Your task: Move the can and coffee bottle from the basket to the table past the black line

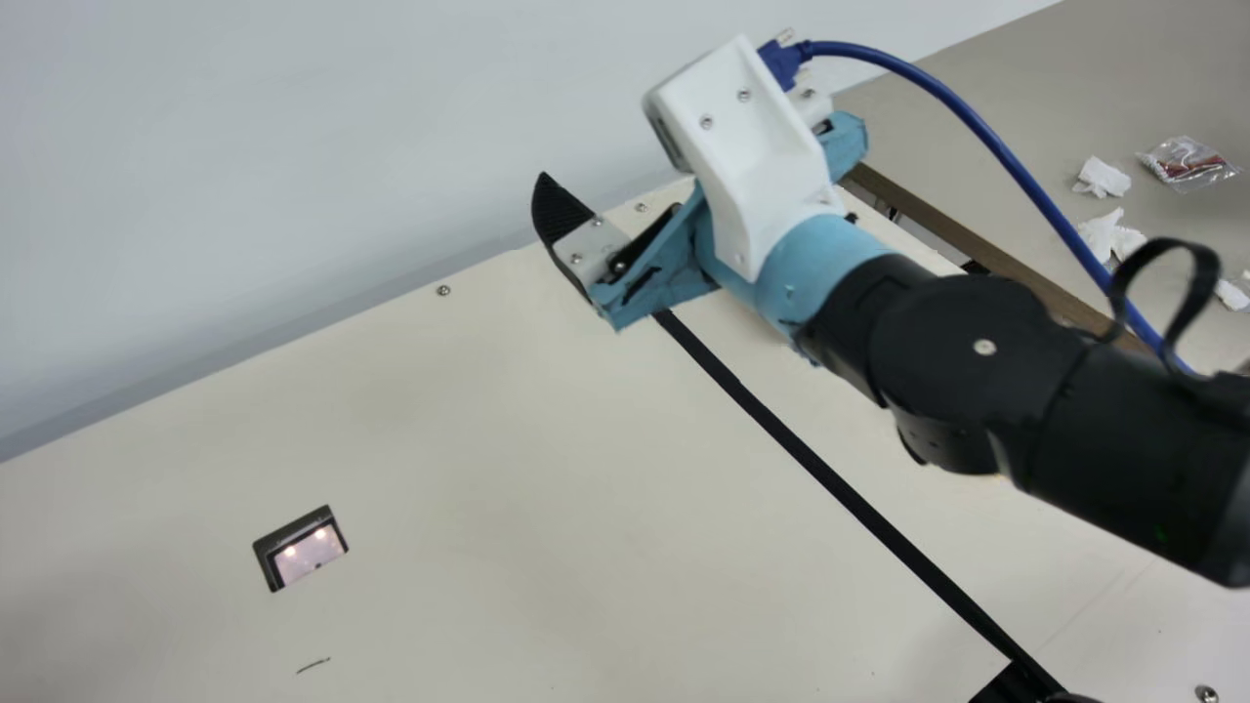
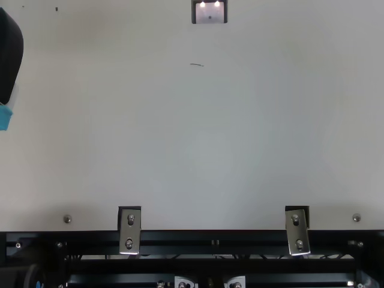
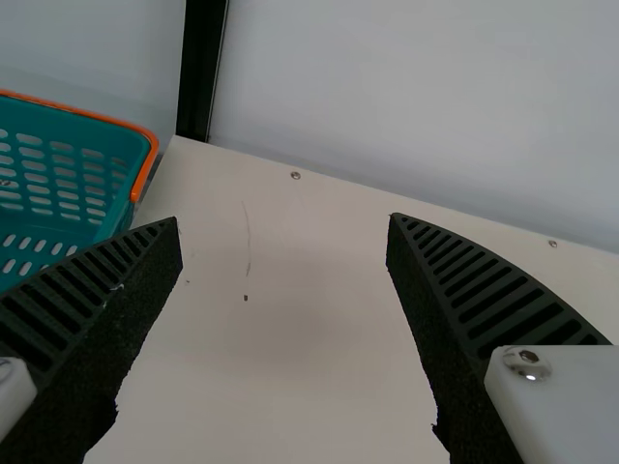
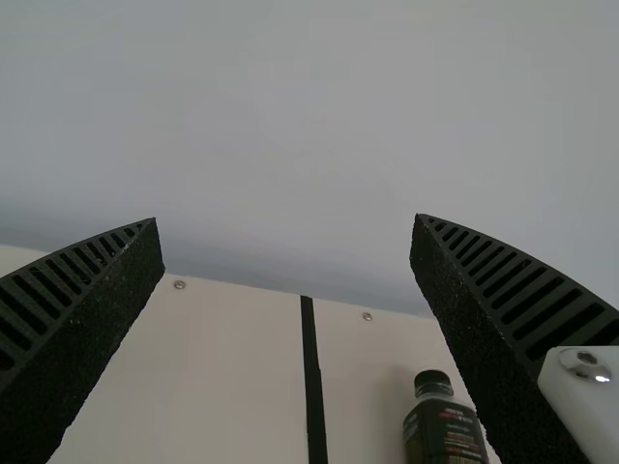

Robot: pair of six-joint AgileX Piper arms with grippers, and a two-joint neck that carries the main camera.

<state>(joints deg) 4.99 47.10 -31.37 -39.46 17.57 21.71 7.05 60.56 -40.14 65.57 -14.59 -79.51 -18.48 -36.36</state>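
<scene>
Two slotted metal brackets point(image 2: 129, 231) sit nearest, shiny and oblong, fixed by the black metal rails point(image 2: 180, 265), left of the black line point(image 1: 840, 486). Next comes the cream tabletop point(image 1: 488, 439), smooth and matt, with a thin pen stroke point(image 1: 312, 666) and a recessed pane point(image 1: 311, 555), glossy and rectangular in a dark frame, both left of the black line. The line itself is a narrow, straight dark strip. At the top view's left edge is a slice of the left hand point(image 2: 5, 117), well apart from the black line; the left wrist view has its ribbed, wedge-shaped fingers spread wide, nothing between them. The right hand point(image 1: 586, 234), partly sheathed in dull blue, hangs above the far stretch of the black line, its curved, grooved fingers apart and holding nothing. A smooth white housing point(image 1: 752, 156) rides behind it, trailing a glossy blue cable point(image 1: 986, 137).

Just beside the black line, on the side away from the recessed pane, the bottle point(image 4: 443, 435) lies on its side on the tabletop, dark and rounded, with a ridged cap. Well apart from the black line, in the left wrist view, is the basket point(image 3: 73, 113): teal plastic pierced with rounded slots, rimmed in orange. Past the black line's far end rises a plain, pale wall point(image 1: 293, 146).
</scene>
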